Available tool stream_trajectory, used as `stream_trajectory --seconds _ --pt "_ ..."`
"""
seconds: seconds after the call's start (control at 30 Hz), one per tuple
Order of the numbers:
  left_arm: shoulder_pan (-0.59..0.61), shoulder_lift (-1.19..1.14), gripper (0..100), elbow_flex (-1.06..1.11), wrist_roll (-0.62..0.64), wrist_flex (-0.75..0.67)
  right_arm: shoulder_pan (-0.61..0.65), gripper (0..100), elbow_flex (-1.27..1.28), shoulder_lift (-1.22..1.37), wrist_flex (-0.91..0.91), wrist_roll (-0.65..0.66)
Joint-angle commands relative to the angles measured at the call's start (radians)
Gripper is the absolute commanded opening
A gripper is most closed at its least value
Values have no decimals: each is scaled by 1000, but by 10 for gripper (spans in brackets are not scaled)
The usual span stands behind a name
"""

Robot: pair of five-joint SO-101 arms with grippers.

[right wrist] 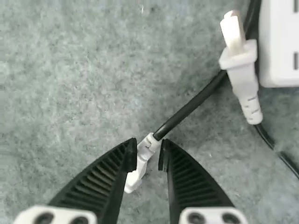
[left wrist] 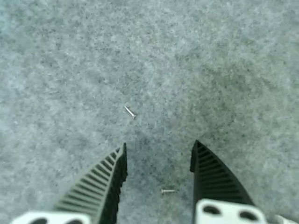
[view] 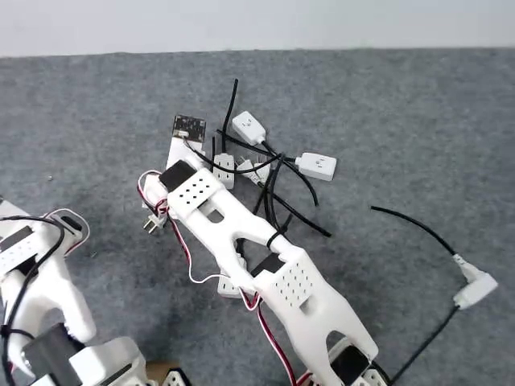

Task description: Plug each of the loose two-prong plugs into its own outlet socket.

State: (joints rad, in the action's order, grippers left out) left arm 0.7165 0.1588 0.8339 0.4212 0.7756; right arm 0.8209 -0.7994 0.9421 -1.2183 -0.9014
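Clamping one white two-prong plug (view: 153, 221), high view's centre-left, in right gripper (right wrist: 148, 142); left gripper (left wrist: 160, 144) splayed, empty; white outlet sockets (view: 316, 165), upper centre, apparently all unfilled.

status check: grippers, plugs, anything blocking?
Left gripper open over bare carpet. Right gripper straddling a loose plug at its cord end, grip unconfirmed. Second plug lies unplugged beside the outlet block. Black cords tangled close by.

The right arm (view: 265, 257) is stretched out long and low, and the right hand (right wrist: 147, 148) is pinched narrow on a white plug (right wrist: 141, 158). The left arm (view: 48, 297) sits folded back at the side. The left hand (left wrist: 159, 151) points downward with its fingers spread well apart.
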Motion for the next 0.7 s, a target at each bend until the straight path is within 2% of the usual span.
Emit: stream_trajectory --seconds 0.0,0.23,0.33,0.4,0.67 --pt "-11 3 207 -18 5 -18 -8 91 -46 10 33 -8" --pt "-11 3 207 -15 5 -18 -8 88 -46 16 31 -9" --pt "-11 3 207 -15 5 -18 -8 13 -46 18 28 -6" --pt "-11 3 207 -15 5 -18 -8 17 -46 18 19 -6" --pt "-11 3 207 -15 5 -20 -1 7 -77 -25 -124 25"
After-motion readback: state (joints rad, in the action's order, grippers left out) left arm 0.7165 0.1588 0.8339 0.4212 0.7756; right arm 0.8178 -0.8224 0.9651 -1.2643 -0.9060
